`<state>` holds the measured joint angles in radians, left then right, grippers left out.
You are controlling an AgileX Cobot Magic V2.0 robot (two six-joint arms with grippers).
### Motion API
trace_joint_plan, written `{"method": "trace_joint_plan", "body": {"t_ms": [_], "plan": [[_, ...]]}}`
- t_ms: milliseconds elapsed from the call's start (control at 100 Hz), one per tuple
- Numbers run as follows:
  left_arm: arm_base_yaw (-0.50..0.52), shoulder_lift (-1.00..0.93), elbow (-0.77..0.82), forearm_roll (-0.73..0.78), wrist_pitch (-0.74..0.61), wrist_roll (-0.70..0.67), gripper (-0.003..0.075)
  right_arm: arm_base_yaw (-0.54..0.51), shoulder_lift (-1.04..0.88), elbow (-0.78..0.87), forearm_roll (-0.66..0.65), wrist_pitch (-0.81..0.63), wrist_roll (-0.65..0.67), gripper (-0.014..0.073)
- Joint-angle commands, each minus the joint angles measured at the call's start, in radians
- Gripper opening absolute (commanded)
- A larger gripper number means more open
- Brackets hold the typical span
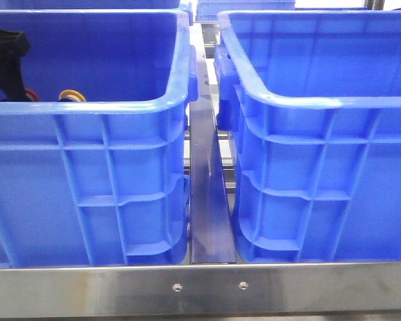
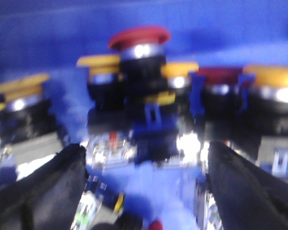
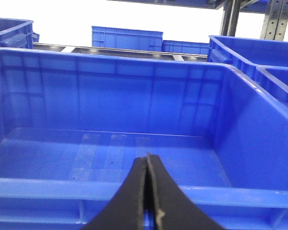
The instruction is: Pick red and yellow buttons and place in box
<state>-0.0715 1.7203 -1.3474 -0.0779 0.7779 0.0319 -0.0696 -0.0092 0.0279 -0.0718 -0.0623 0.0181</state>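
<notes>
The left wrist view is blurred. A red button (image 2: 139, 37) stands upright on its dark body among several yellow buttons (image 2: 100, 62) and another red one (image 2: 220, 74) on a blue crate floor. My left gripper (image 2: 144, 191) is open just short of them, black fingers (image 2: 48, 184) spread wide with nothing between. From the front, the left arm (image 1: 5, 57) reaches down into the left crate (image 1: 87, 110), where a red cap (image 1: 31, 94) and a yellow cap (image 1: 72, 95) peek over the rim. My right gripper (image 3: 148, 160) is shut and empty at the near rim of the empty blue box (image 3: 134, 187), the right-hand crate (image 1: 321, 103).
A dark metal rail (image 1: 210, 200) runs between the two crates, and a steel table edge (image 1: 200, 287) crosses the front. More blue crates (image 3: 127, 37) and metal racking (image 3: 273, 19) stand behind the box.
</notes>
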Motion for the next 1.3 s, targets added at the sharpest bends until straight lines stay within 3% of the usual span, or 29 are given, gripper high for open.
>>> {"method": "trace_joint_plan", "body": {"t_ms": [0,350,420,590,680,950,1130,1290], "plan": [[-0.006,-0.016,-0.049,-0.019,-0.035,-0.012,0.0498,-0.009,-0.021,0.005,-0.010,-0.076,0.000,-0.0066],[-0.006,0.016,-0.061,-0.056,-0.070,-0.012,0.0485,-0.009,-0.021,0.005,-0.010,-0.076,0.000,-0.0066],[-0.006,0.016,-0.061,-0.056,-0.071,-0.012,0.0432,-0.009,-0.021,0.005,-0.010,-0.076,0.000,-0.0066],[-0.006,0.016,-0.061,-0.056,-0.074,-0.012,0.0211,-0.009,-0.021,0.005,-0.010,-0.076,0.000,-0.0066],[-0.006,0.016,-0.061,-0.056,-0.082,-0.012,0.0149,-0.009,-0.021,0.005,-0.010,-0.076,0.000,-0.0066],[-0.006,-0.025,-0.053,-0.056,-0.068,-0.005,0.0137,-0.009,-0.021,0.005,-0.010,-0.076,0.000,-0.0066],[-0.006,-0.148,0.039,-0.072,-0.137,-0.001,0.0137,-0.009,-0.021,0.005,-0.010,-0.076,0.000,-0.0066],[-0.006,-0.289,0.160,-0.161,-0.181,0.153,0.0137,-0.009,-0.021,0.005,-0.010,-0.076,0.000,-0.0066]]}}
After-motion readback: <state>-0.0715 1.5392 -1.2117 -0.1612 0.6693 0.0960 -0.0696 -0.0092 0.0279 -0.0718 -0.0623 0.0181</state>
